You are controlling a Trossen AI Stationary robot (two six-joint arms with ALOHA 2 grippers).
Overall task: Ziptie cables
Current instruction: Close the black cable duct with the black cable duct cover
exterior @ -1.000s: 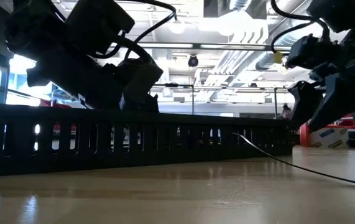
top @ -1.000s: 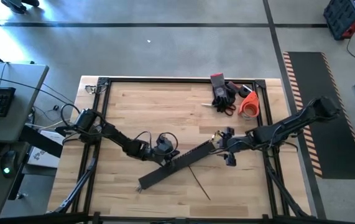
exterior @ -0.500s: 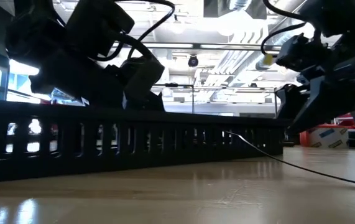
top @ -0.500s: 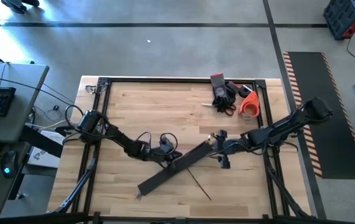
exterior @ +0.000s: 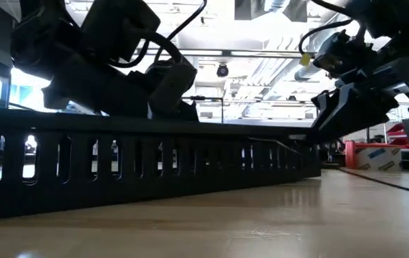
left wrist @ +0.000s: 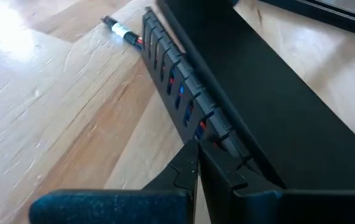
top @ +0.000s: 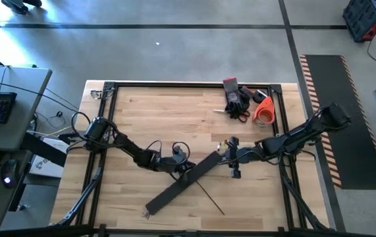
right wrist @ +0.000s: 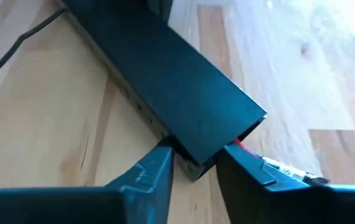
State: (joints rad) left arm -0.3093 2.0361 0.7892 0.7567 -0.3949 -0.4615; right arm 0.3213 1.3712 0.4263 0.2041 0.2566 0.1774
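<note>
The slotted black cable duct [top: 181,181] lies slantwise across the middle of the wooden tabletop [top: 141,112], and both hands are on it. The right hand [right wrist: 193,163] straddles the duct's end nearer the orange tape roll [top: 264,110], its fingers [right wrist: 149,171] pressing in on the two side walls. The left hand [left wrist: 197,167] sits pinched together at the duct's rim, about midway along it.

Risk, as a judgement: the right hand grips only the very end of a long, rigid bar, so any lift or pull could lever the duct, swing its far end across the tabletop, or let the smooth walls slip out. The thin comb-like fins could flex or snap under squeeze. The cables [left wrist: 183,102] show only as red and blue glints through the duct's slots, with a red one [right wrist: 245,149] poking out of the end beside the right hand; a closing finger could pinch it.

The duct is matte black plastic, a square channel with a flat lid. A thin dark zip tie trails off the duct's side. The tabletop is pale, grainy planks.
</note>
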